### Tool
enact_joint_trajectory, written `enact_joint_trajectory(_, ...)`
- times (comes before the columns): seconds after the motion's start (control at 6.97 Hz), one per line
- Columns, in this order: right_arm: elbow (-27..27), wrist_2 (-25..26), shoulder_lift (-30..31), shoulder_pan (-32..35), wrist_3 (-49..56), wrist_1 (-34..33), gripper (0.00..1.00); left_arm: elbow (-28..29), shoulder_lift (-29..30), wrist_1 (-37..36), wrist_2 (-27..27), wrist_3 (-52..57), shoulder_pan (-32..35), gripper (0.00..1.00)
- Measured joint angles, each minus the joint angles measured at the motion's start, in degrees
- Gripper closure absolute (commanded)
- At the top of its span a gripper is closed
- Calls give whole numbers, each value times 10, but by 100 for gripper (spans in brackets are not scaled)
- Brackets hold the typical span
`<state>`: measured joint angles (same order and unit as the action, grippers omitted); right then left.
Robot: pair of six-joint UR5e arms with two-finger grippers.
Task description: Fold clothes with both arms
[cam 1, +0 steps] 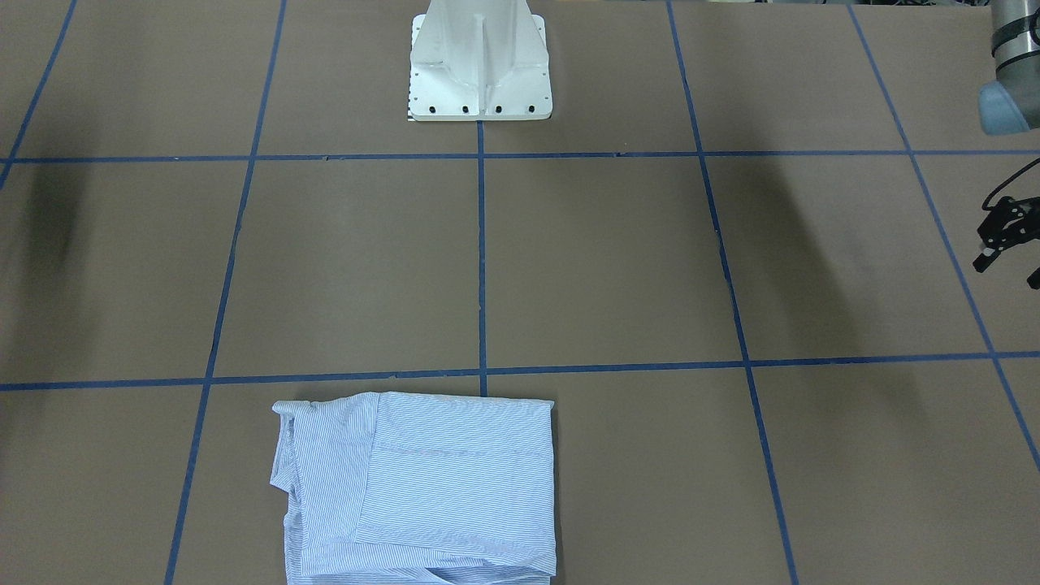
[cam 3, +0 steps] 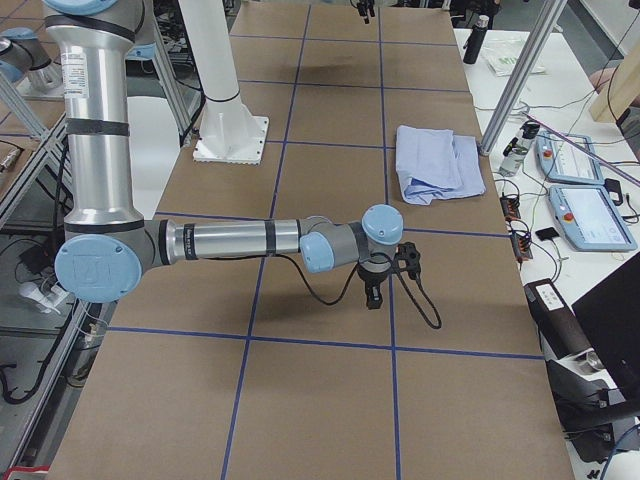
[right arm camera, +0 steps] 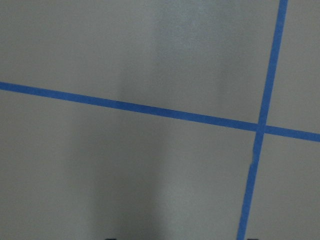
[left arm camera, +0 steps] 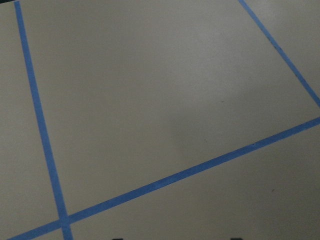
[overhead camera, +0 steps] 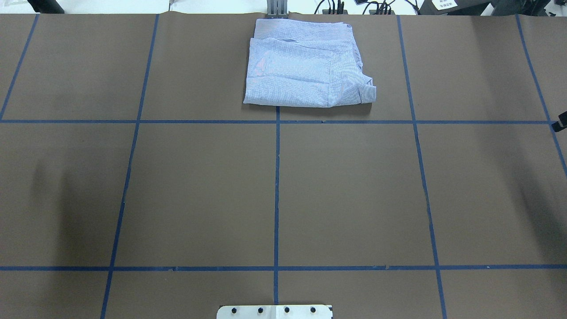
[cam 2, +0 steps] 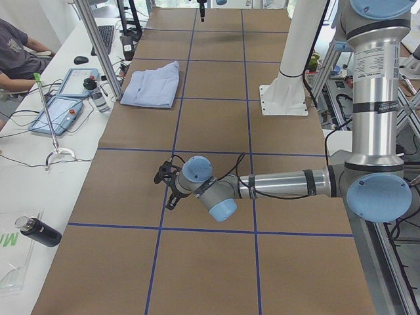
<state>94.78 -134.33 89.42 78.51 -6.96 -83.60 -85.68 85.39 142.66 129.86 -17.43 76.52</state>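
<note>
Left pincer [cam 1: 1008,268] well apart from shirt [cam 1: 422,487]

Can read nothing in full. Can make out a white sticker [cam 2: 367,62] with dark print on the upright tube of the left arm [cam 2: 375,125], too small to decipher; likewise a second sticker [cam 3: 76,72] on the right arm [cam 3: 100,160]. Green lettering [cam 2: 5,239] on clear plastic [cam 2: 16,269], perhaps an M, cut by the frame edge. White card [overhead camera: 445,3], print blurred.

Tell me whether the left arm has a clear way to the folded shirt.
Probably yes: nothing lies on the table between the left claw and the shirt, though it sits at the far edge.
</note>
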Motion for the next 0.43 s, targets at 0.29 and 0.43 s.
enact_joint_trajectory(0.29,54,6,-6,25,66,-113,0,-51,-1,-133,4,76,30,1)
enact_joint_trajectory(0.43,68,7,-7,32,73,-132,0,-74,-2,-186,8,107,38,1)
